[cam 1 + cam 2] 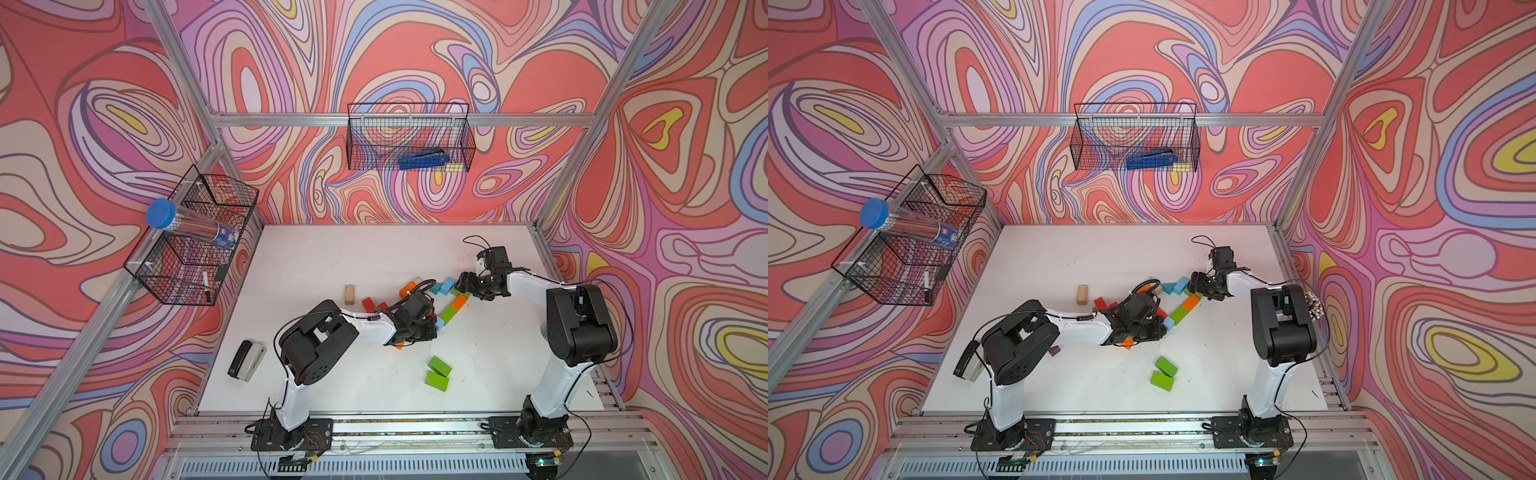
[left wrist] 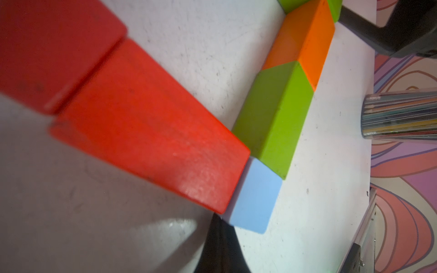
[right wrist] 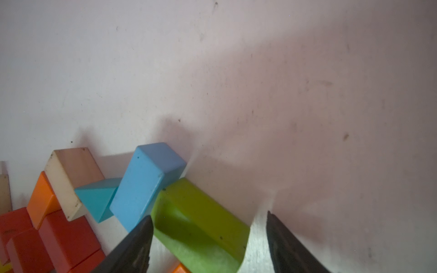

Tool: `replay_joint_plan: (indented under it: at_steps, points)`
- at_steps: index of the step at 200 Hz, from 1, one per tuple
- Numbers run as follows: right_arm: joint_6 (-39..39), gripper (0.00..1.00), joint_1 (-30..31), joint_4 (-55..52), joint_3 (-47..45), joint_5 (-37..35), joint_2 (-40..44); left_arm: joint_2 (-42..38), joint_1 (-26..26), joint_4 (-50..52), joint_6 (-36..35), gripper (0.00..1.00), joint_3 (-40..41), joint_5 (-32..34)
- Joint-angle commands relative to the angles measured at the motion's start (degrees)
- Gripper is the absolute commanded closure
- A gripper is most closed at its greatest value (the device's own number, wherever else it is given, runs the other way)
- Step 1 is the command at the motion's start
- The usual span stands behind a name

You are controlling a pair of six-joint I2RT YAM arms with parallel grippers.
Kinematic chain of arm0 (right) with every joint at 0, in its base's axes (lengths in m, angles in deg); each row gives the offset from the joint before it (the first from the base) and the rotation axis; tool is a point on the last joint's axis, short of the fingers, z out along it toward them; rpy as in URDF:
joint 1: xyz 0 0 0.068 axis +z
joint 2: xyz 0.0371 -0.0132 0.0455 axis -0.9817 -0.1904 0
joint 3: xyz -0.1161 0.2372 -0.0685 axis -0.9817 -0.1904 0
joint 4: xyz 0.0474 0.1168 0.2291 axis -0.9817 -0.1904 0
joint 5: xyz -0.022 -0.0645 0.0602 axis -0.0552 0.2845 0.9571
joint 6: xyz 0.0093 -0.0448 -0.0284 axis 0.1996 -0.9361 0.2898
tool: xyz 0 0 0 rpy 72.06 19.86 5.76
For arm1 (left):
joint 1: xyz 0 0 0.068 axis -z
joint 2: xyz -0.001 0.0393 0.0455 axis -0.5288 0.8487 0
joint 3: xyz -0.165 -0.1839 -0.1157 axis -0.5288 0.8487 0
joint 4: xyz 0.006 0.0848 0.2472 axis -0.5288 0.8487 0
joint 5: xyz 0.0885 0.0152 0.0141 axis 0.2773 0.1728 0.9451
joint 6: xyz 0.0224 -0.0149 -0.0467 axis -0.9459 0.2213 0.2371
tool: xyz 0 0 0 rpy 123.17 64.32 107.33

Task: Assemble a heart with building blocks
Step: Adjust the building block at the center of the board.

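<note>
The building blocks lie mid-table. A slanted row runs light blue [image 2: 253, 198], green [image 2: 274, 118], orange [image 2: 305, 40]; two red bricks [image 2: 146, 132] meet it at the light blue end. My left gripper [image 1: 432, 326] is shut, holds nothing, and its dark tip [image 2: 220, 245] sits against that corner. At the row's far end, my right gripper [image 3: 208, 214] is open around a green brick [image 3: 201, 227], and both fingers are close to it. A light blue brick [image 3: 144, 186], a teal wedge [image 3: 97, 198], plain wood [image 3: 68, 179] and orange [image 3: 42, 198] blocks lie just beyond.
Two loose green bricks [image 1: 439, 372] lie near the front, a plain wood block [image 1: 350, 294] stands alone at the left, and a purple cube [image 1: 1054, 351] shows by the left arm. A stapler [image 1: 246, 360] rests at the front left. Wire baskets [image 1: 195, 237] hang on the walls.
</note>
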Motion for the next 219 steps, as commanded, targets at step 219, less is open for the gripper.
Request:
replay_joint_plan:
  at_steps: [219]
  points:
    - [-1.4,0.2,0.9,0.5,-3.3,-1.8,2.1,0.0,0.5,2.2,1.0,1.0,1.6,2.2]
